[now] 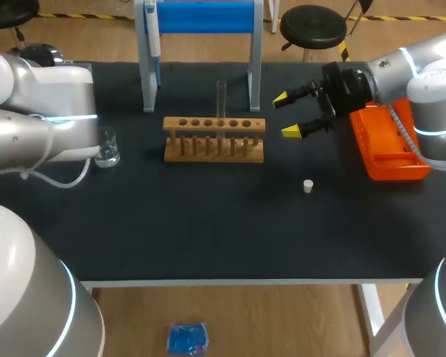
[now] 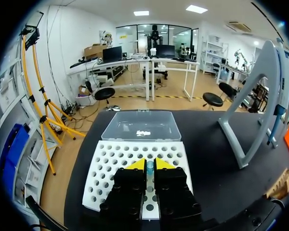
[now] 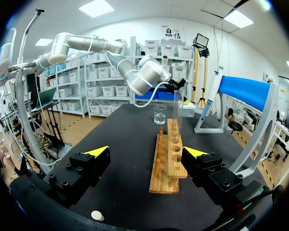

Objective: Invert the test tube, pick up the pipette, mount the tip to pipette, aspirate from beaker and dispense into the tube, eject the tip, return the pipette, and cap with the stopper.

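light: bright, even, overhead | shadows: soft, faint on table point(image 1: 208, 223) | glints: beaker point(image 1: 108, 149)

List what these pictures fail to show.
Head view: left gripper and white perforated tip rack hidden under the left arm.
Head view: orange plastic box partly covered by the right arm; contents unclear.
Head and right wrist views: clear glass beaker, liquid level too small to judge.
Every view: clear test tube, open end too faint to tell.
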You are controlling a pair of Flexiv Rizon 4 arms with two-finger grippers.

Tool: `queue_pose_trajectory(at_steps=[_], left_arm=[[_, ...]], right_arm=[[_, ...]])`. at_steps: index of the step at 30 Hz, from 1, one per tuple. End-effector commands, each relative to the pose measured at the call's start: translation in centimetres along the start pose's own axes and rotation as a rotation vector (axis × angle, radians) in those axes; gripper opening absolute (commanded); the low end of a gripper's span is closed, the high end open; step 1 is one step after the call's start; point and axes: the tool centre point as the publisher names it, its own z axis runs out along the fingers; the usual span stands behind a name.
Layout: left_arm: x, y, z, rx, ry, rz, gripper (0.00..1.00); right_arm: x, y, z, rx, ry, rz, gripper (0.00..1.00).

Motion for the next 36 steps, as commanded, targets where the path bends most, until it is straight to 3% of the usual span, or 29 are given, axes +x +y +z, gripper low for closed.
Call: queue_pose_trajectory(at_steps=[1, 20, 36], left_arm=[[0.0, -0.1, -0.1, 0.001, -0.002, 0.002, 0.00], [-0.3, -1.9, -1.6, 0.024, -0.026, 0.018, 0.00], [-0.4, -4.6, -4.4, 0.086, -0.060, 0.032, 0.00]], right_arm=[[0.0, 0.0, -0.1, 0.002, 0.002, 0.000, 1.00], [0.0, 0.0, -0.1, 0.002, 0.002, 0.000, 1.00], [0.0, 0.0, -0.1, 0.002, 0.002, 0.000, 1.00]])
